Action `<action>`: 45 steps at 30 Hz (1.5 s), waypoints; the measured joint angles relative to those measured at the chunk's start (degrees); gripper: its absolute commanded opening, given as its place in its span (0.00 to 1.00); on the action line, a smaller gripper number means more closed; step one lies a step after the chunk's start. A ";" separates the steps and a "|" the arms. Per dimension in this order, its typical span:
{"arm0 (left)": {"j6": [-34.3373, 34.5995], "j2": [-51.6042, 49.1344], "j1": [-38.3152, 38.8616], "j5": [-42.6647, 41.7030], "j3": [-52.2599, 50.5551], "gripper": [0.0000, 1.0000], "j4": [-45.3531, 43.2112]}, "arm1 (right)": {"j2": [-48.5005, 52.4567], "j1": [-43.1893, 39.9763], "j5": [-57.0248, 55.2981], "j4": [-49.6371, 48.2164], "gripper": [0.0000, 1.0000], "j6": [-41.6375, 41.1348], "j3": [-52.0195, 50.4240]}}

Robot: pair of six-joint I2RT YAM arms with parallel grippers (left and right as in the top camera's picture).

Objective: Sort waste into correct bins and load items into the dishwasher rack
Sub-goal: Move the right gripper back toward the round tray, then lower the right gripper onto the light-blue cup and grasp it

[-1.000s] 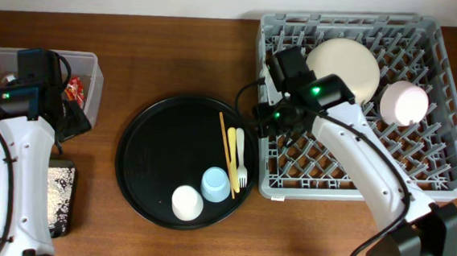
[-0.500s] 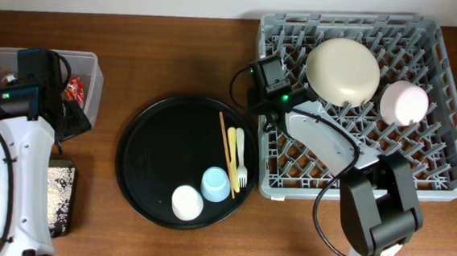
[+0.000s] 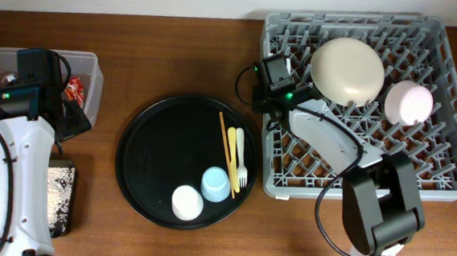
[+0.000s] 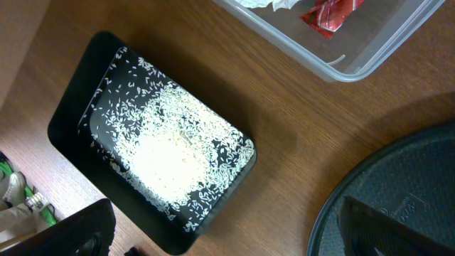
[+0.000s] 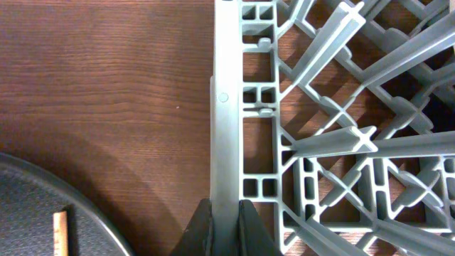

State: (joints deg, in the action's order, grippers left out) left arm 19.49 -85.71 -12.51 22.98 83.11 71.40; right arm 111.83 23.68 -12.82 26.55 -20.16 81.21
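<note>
The grey dishwasher rack (image 3: 451, 172) stands at the right, holding a cream bowl (image 3: 347, 70) and a pink bowl (image 3: 408, 103). My right gripper (image 3: 268, 98) is shut on the rack's left wall (image 5: 227, 107), one finger on each side of it. A white cup (image 3: 187, 202), a light-blue cup (image 3: 216, 184), a fork and orange sticks (image 3: 227, 152) lie on the round black tray (image 3: 149, 163). My left gripper (image 4: 227, 245) hangs open and empty over the table, beside the black bin (image 4: 71, 135) of rice (image 4: 167, 153). The clear bin (image 4: 341, 64) holds a red wrapper (image 4: 330, 13).
Bare wood shows between the round tray (image 5: 43, 213) and the rack wall. The clear bin (image 3: 88, 66) sits at the far left, with the black bin (image 3: 61, 197) in front of it, partly under my left arm. An orange stick's end (image 5: 60, 231) shows in the right wrist view.
My right gripper came down from above the rack to its left wall and shut on it. The rack has slid slightly to the right. The left arm has not moved.
</note>
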 measured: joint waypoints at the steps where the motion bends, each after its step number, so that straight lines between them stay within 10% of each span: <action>1: 0.00 0.00 0.00 0.00 0.00 0.99 0.00 | 0.00 -0.68 0.11 0.24 0.04 0.20 0.13; 16: 0.00 0.00 0.00 0.00 0.00 0.99 0.00 | -0.24 -3.34 0.48 3.34 0.04 2.82 0.70; 19: 0.00 0.00 0.00 0.00 0.00 0.99 0.00 | -0.28 -3.41 0.85 3.65 0.51 3.21 0.70; 21: 0.00 0.00 0.00 0.00 0.00 1.00 0.00 | -0.15 -4.09 1.07 5.62 0.64 3.34 0.22; 28: 0.00 0.00 0.00 0.00 0.00 0.99 -0.02 | -3.10 -4.28 2.14 9.68 0.64 5.70 6.51; 32: 0.00 0.00 0.00 0.00 0.00 0.99 -0.04 | -13.51 -2.82 14.32 27.78 0.66 7.34 17.66; 33: 0.00 0.00 0.00 -0.02 0.00 0.99 -0.02 | -15.13 -0.85 17.57 30.77 0.98 7.30 18.03; 37: 0.00 0.00 0.00 0.00 0.00 0.99 0.00 | -13.25 12.72 23.52 37.38 1.00 7.56 18.16; 40: 0.00 0.00 0.00 0.00 0.00 0.99 0.00 | -10.58 18.03 23.61 37.48 0.74 7.69 18.08; 45: 0.00 0.00 0.00 0.00 0.00 0.99 -0.02 | -10.01 18.49 22.84 37.77 0.81 6.60 8.33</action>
State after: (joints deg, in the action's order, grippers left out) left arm 19.49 -85.71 -12.51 22.98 83.11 71.37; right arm 101.82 42.17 10.02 64.31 -13.56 89.54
